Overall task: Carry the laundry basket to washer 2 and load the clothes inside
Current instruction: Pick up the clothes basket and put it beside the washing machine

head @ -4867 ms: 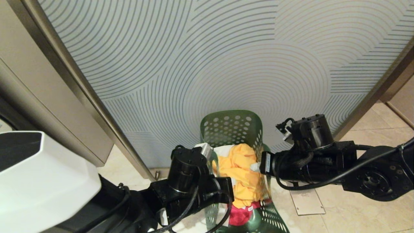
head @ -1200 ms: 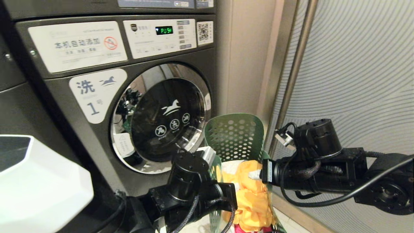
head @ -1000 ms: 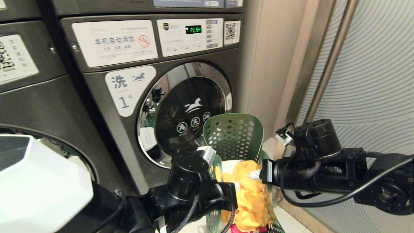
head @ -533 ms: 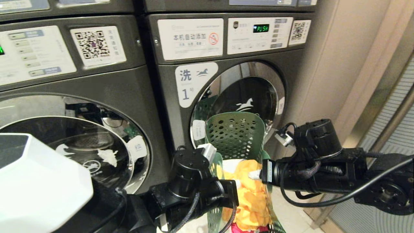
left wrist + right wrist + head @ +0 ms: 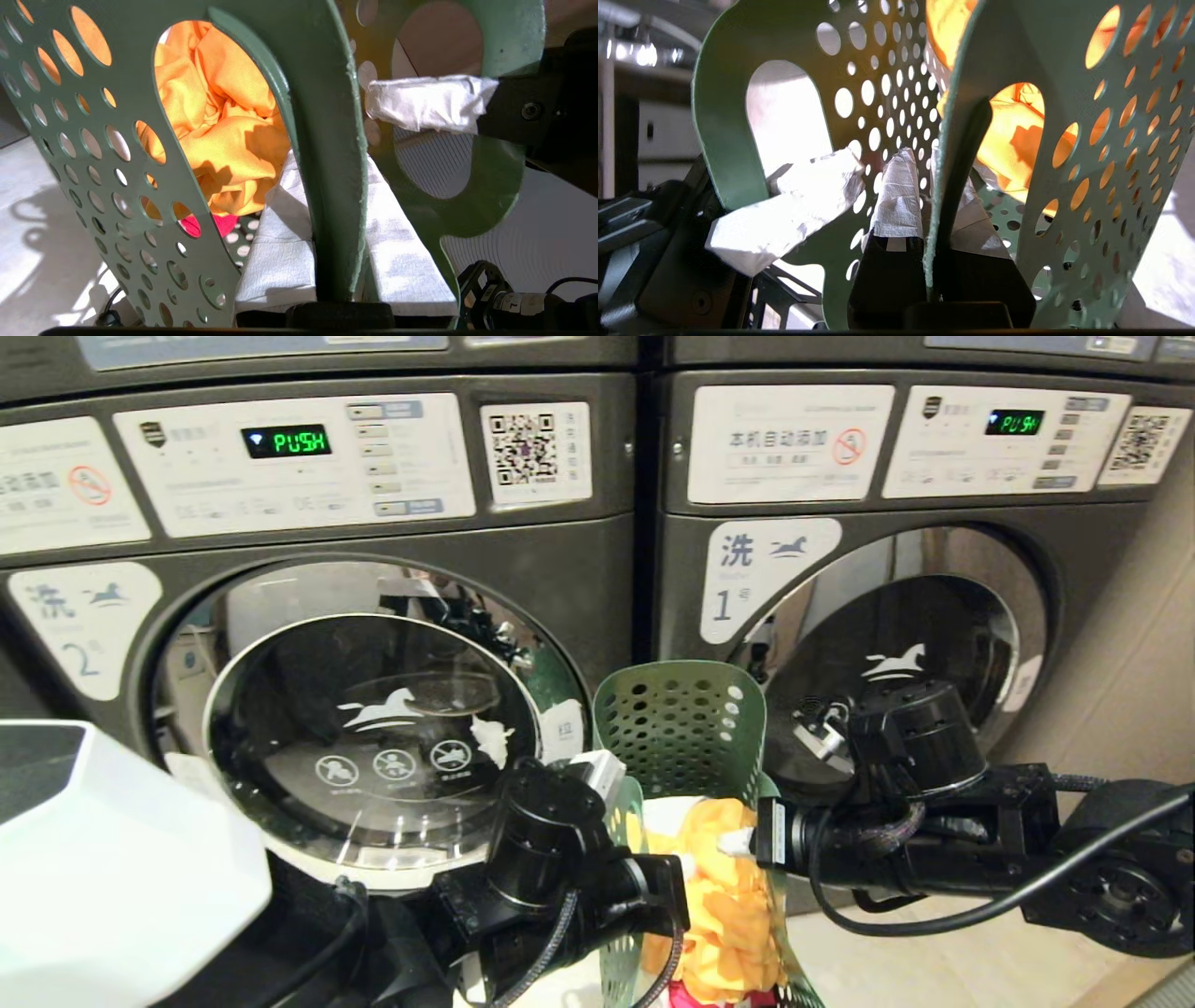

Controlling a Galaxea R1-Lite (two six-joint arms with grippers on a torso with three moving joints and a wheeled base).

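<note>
The dark green perforated laundry basket (image 5: 681, 728) hangs between my two arms, in front of the gap between two washers. My left gripper (image 5: 332, 161) is shut on its left handle rim, one white-wrapped finger on each side of the wall. On the opposite handle rim my right gripper (image 5: 936, 172) is shut the same way. The clothes lie inside: a mustard-yellow garment (image 5: 728, 896) on top, a white one (image 5: 665, 812) behind it, and a pink-red one (image 5: 219, 224) below. Washer 2 (image 5: 79, 625) stands ahead on the left, its round glass door (image 5: 373, 737) closed.
Washer 1 (image 5: 747, 579) stands ahead on the right with its door closed, partly behind the basket and my right arm (image 5: 934, 840). A beige wall (image 5: 1148, 644) borders it at far right. Pale floor tiles (image 5: 980, 961) show lower right. My white body (image 5: 112, 859) fills the lower left.
The whole head view has swung from the patterned wall past washer 1, and washer 2 now shows ahead on the left. The basket and both grippers keep their places in the picture.
</note>
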